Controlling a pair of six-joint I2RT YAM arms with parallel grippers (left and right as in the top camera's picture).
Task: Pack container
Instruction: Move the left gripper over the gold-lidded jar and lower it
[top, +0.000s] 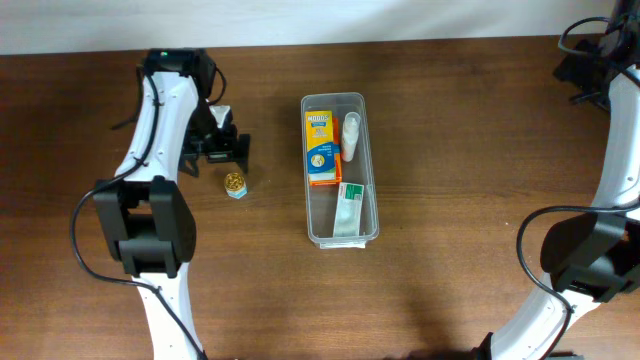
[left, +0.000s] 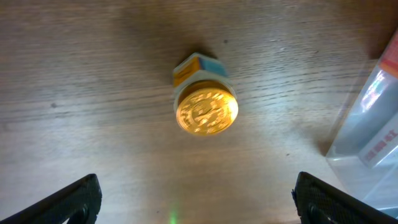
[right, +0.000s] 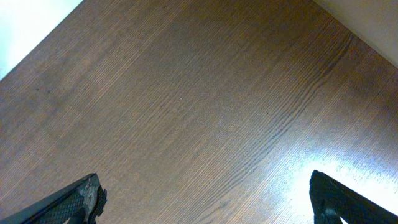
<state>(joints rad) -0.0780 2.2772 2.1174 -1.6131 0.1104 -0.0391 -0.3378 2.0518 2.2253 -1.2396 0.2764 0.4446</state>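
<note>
**Gold-lidded jar stands outside part-filled bin**

Seen from overhead, the long clear plastic container (top: 304, 200) lies at centre frame on the dark wooden counter (top: 450, 150). It holds an orange-and-yellow box (top: 321, 148), a white tube (top: 351, 135) and a green-and-white packet (top: 350, 208). To its left, apart from it, a small gold-lidded jar (top: 235, 185) stands just below the left gripper (top: 222, 147), whose jaws are spread wide and empty. Only the left wrist view shows the lid's pattern, with the container at its right edge. The right gripper (right: 205, 199), at the overhead's upper right, gapes empty over wood.

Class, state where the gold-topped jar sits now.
Overhead view: the gold-topped jar stands on the table, left of the container, beside the left hand.
</note>
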